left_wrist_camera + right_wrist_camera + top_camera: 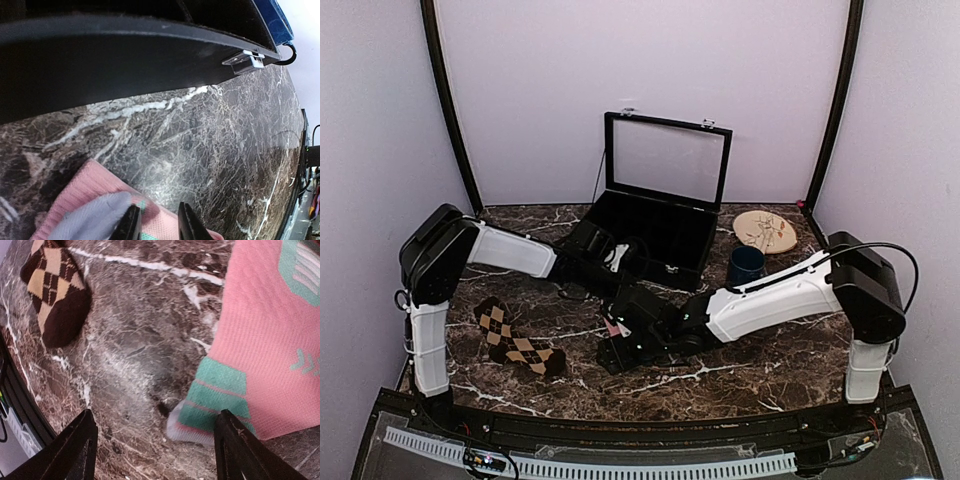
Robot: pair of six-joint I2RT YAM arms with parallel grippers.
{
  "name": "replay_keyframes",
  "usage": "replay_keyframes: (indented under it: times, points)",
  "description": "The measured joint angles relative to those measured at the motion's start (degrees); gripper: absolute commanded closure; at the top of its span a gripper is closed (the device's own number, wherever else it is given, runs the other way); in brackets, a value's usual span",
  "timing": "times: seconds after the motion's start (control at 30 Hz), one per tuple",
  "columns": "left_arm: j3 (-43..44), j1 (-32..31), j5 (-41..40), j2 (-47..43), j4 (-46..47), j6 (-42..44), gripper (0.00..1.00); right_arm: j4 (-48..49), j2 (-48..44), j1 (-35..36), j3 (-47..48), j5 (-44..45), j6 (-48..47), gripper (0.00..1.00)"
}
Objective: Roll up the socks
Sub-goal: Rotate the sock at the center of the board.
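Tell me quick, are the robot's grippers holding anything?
Left gripper: nearly closed over the pink sock; grip cannot be told.
Right gripper: open, holding nothing.

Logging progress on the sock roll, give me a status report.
Right tool open at cuff of pink sock. Left tool narrow over it, grip unclear. Argyle sock apart, unrolled. Open black case close behind.

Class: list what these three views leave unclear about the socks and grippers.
Pink sock, top view: mostly hidden beneath the two arms.
Argyle sock, right wrist: cut by top edge.
Left gripper, left wrist: bottom edge cuts sock and fingers; grip unclear.
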Motion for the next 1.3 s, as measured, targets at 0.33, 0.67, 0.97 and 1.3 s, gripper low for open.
replay_keyframes:
  times: [0.33, 0.67, 0.97, 1.3]
  points:
    - [-2.12, 0.02, -3.91, -8.07, -0.22, 0.22, 0.6, -3.39, -5.29, 1.38, 5.77, 3.54, -14.64, 0.22]
    - [-9.66, 0.02, -8.24, -18.8, 0.44, 0.22, 0.6, -11.56, -10.14, 1.44, 6.19, 12.72, -23.37, 0.23]
    - [-15.41, 0.0, -7.74, -18.51, 1.05, -1.14, 0.72, -15.21, -18.36, -2.08, -6.34, 22.88, -17.94, 0.56]
    - [-12.85, -0.94, -5.66, -12.7, 0.87, -1.46, 0.72, -3.67, -18.97, -10.27, -14.75, 11.87, -13.53, 0.38]
